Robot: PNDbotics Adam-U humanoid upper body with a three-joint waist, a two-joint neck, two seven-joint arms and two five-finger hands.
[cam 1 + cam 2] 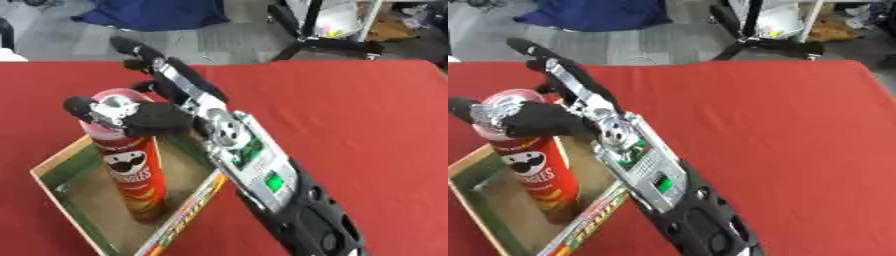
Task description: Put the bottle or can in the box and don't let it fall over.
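1. The right hand [149, 120] comes in from the near right and is at the top of the red can [131, 165]. Its thumb lies over the top of the can, above the lid, and the other fingers [144, 55] stretch out straight toward the far side, behind the can. So the hand is rather wide, with the thumb also open, clear above the can; I cannot tell for sure if the far fingers touch it.
2. The left hand shows in no view.
3. The can is a tall chips tube with a light lid. It stands upright, or very nearly, inside the box [61, 172], and its bottom seems to rest on the box floor, toward the near right wall.
4. The box is a shallow open cardboard tray with a printed strip on its right wall. It lies on the red tabletop [350, 115] at the near left.
5. I judge that the placing step is nearly finished: the can is already in the box, and what remains is the withdrawal.
6. The next move calls for a slow withdrawal away from the can without brushing its top, because such a tall and narrow tube can tip easily.
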